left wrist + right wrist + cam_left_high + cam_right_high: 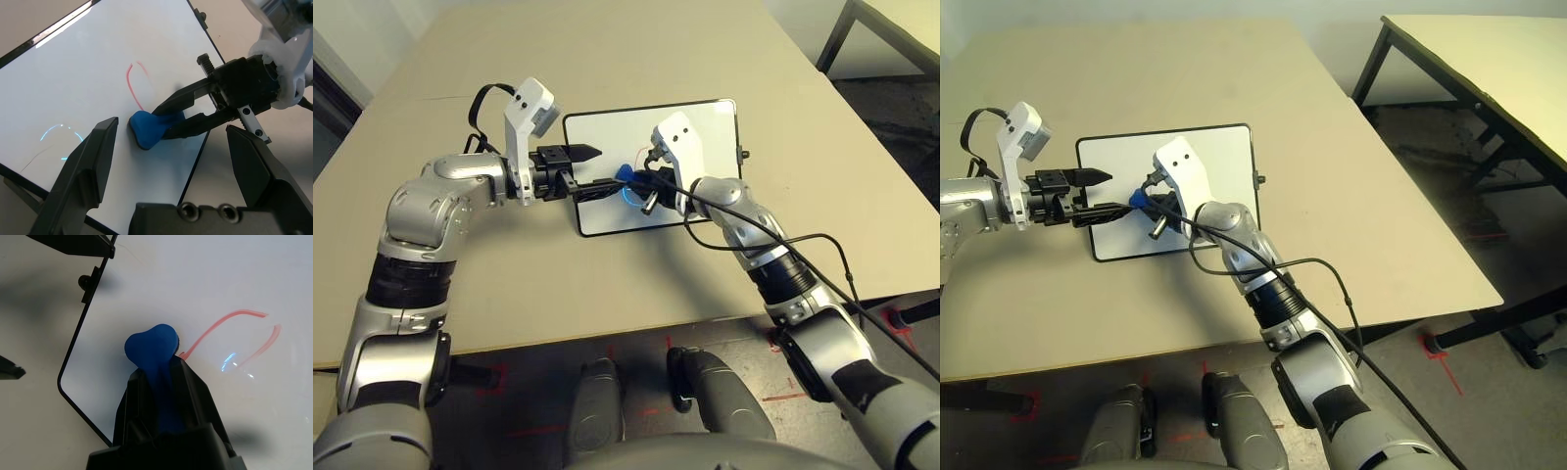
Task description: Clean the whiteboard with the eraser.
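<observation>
The whiteboard (pixel 705 127) lies flat on the table, with a red scribble (pixel 230 316) and a bluish ring glare on it. The blue eraser (pixel 623 175) is pressed onto the board's left part, just beside the scribble. My right gripper (pixel 636 181) is shut on the eraser (pixel 151 345), whose front end sticks out past the fingertips (pixel 195 382). My left gripper (pixel 590 168) stands open at the board's left edge, pointing toward the eraser (pixel 144 129), with nothing between its fingers (pixel 88 166).
The tan table (pixel 607 49) spreads wide around the board. A black cable (pixel 822 240) loops beside my right forearm. A second table (pixel 1489 69) stands off to the right, across a strip of floor.
</observation>
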